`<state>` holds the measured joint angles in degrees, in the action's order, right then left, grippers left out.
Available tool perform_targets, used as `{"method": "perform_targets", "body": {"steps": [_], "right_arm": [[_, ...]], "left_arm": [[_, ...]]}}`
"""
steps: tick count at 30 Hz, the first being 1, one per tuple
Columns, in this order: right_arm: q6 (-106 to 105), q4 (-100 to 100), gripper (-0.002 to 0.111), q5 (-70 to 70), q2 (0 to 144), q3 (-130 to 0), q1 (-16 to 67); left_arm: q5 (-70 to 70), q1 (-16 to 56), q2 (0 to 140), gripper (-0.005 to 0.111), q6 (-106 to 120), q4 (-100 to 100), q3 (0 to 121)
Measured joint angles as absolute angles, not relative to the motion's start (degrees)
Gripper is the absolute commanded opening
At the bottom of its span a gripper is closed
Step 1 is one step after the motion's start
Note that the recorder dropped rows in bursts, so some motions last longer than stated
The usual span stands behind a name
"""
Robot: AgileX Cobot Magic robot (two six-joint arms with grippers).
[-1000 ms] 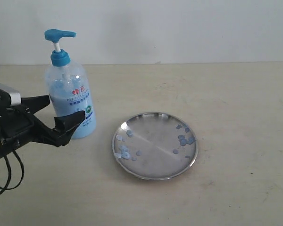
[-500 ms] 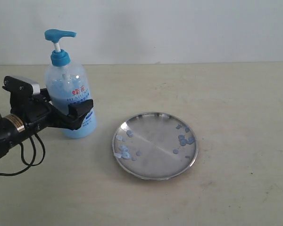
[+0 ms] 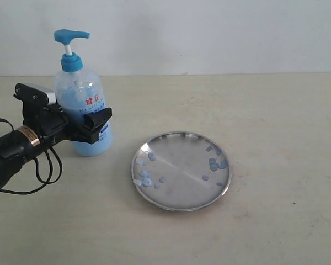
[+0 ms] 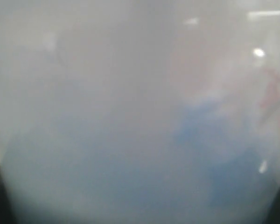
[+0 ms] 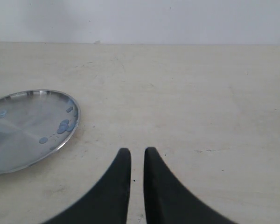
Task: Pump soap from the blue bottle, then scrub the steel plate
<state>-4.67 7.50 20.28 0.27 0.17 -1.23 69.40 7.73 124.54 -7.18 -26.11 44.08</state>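
The blue bottle (image 3: 77, 94) stands upright at the left, its bright blue pump head (image 3: 71, 36) raised. My left gripper (image 3: 96, 120) is round the bottle's lower body, one black finger (image 3: 99, 118) across the label and the other hidden behind. The left wrist view is filled by the blurred blue bottle (image 4: 140, 116). The steel plate (image 3: 182, 179) lies flat to the right of the bottle, dotted with soap blobs (image 3: 215, 163). My right gripper (image 5: 137, 151) hovers over bare table beside the steel plate (image 5: 23, 126), its fingers nearly touching and holding nothing. It is outside the exterior view.
A black cable (image 3: 44, 171) loops from the left arm down onto the beige tabletop (image 3: 276, 138). A pale wall (image 3: 209, 33) stands behind the table.
The left gripper came up from low left and closed round the bottle's body. The bottle has shifted slightly back and to the right. The plate has not moved.
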Motion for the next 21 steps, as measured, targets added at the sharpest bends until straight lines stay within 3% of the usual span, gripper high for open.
{"method": "perform_targets", "body": {"steps": [3,21], "right_arm": [[-4.67,7.5,0.0,20.28,0.27,0.17,-1.23],[-4.43,7.5,0.0,17.29,0.27,0.17,-1.23]], "left_arm": [[69.4,7.73,124.54,0.004,-7.18,-26.11,44.08],[67.33,7.5,122.45,0.004,-2.44,-41.73,44.1]]}}
